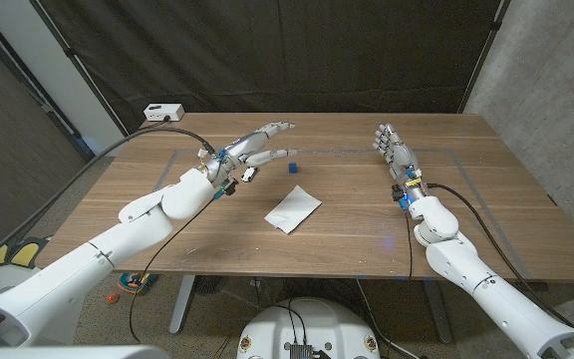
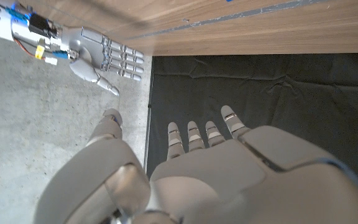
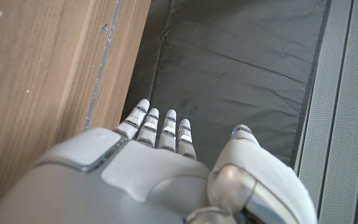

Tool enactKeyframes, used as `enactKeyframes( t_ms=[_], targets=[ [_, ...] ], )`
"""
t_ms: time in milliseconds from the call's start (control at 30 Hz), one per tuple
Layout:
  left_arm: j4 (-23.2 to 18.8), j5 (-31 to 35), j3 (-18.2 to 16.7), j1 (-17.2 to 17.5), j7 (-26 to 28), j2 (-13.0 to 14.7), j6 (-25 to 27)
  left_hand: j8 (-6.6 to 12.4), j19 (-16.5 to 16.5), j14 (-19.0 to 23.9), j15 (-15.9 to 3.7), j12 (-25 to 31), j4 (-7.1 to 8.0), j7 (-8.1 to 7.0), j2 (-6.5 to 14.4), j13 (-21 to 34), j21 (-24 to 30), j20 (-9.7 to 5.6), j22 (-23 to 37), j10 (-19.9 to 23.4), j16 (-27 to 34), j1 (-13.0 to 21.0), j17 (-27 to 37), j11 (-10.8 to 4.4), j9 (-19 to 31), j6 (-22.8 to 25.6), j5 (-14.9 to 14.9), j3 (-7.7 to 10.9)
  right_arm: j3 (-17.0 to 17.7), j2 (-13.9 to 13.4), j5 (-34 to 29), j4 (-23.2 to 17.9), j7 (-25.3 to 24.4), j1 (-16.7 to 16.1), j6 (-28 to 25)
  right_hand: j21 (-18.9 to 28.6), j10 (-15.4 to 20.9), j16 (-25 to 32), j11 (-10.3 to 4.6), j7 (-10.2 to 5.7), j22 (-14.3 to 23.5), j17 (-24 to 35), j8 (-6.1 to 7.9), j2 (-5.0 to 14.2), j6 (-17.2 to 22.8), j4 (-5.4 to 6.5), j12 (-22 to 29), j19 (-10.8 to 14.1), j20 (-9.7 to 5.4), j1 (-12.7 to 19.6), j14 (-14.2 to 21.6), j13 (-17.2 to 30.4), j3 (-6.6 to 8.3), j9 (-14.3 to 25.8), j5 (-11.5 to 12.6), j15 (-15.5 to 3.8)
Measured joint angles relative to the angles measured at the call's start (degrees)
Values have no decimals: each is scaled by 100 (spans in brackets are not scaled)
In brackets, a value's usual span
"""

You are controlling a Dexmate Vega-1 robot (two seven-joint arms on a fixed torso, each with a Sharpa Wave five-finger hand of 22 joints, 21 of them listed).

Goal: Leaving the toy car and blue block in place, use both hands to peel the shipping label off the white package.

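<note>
Flat white package (image 1: 293, 208) lying at table centre, small blue block (image 1: 292, 167) at its 12 o'clock, left hand (image 1: 252, 148) hovering open at 11 o'clock, right hand (image 1: 395, 152) hovering open at 2 o'clock, both holding nothing.

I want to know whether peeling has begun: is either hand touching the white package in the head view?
No: the left hand and right hand are both away from the white package, which lies alone on the table.
</note>
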Motion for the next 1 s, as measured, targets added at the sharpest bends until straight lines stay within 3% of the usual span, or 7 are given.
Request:
enactKeyframes(
  t_ms=[167, 267, 500, 800, 967, 1000],
  targets=[
    [-312, 329, 23, 75, -97, 120, 296, 153, 0, -9, 9, -25, -99, 101, -93, 3, 0, 0, 0, 0, 0, 199, 12, 0, 0, 489, 0, -3, 7, 31, -10, 35, -1, -49, 130, 0, 23, 0, -23, -2, 0, 0, 0, 0, 2, 0, 11, 0, 0, 0, 0, 0, 0, 0, 0, 0],
    [-545, 574, 37, 142, -183, 212, 560, 153, 0, -9, 9, -25, -113, 112, -106, 3, -1, 0, 0, 22, 0, 290, 12, 22, 0, 556, 8, 1, 9, 56, -19, 64, 2, -82, 208, -22, 23, 0, -23, -2, 0, 0, 0, 0, 2, 0, 10, 0, 0, 0, 0, 0, 0, 0, 0, 0],
    [-940, 870, 67, 192, -531, 376, 1071, -54, 0, -122, 82, -137, -177, -12, -62, 3, -79, 0, 0, -87, -22, 697, 11, 17, 0, 224, 44, 65, 13, 85, -25, 114, 39, -113, 302, -22, 22, 0, -22, -2, 0, 0, 0, 0, 2, 0, 10, 31, 31, 0, -1, 0, 0, 0, 0, -1],
    [-1633, 1331, 220, 106, -1524, 646, 2064, 56, 99, -174, 133, -137, -240, 77, 49, 2, -107, 5, -1, -86, -22, 1202, -5, 18, 27, 739, 44, 175, 16, 122, -4, 204, 116, -125, 412, -22, 21, 0, -22, -5, 0, 0, 0, 0, 5, 0, 10, 31, 30, 0, -1, 0, 0, 0, -4, -1],
    [-1724, 1582, 263, 66, -2127, 675, 2530, 89, 159, -204, 163, -176, -245, 102, 9, 2, -107, -13, -1, -52, -22, 1374, -5, 52, 27, 895, 44, 182, 16, 162, 4, 287, 132, -123, 427, -22, 42, 0, -42, -21, 0, 13, 0, 0, 21, 0, 10, 30, 30, 0, 18, 0, -1, 0, -4, -20],
    [-1953, 1621, 394, -63, -2213, 747, 2594, 89, 166, -203, 162, -176, -245, 80, 7, 2, -107, -21, -1, -52, -22, 1377, -5, 52, 27, 917, 44, 182, 16, 173, 41, 316, 186, -117, 484, -22, 42, 0, -42, -21, 0, 25, 0, 0, 21, 0, 10, 30, 30, 0, 18, 0, -1, 0, -4, -20]
  ],
)
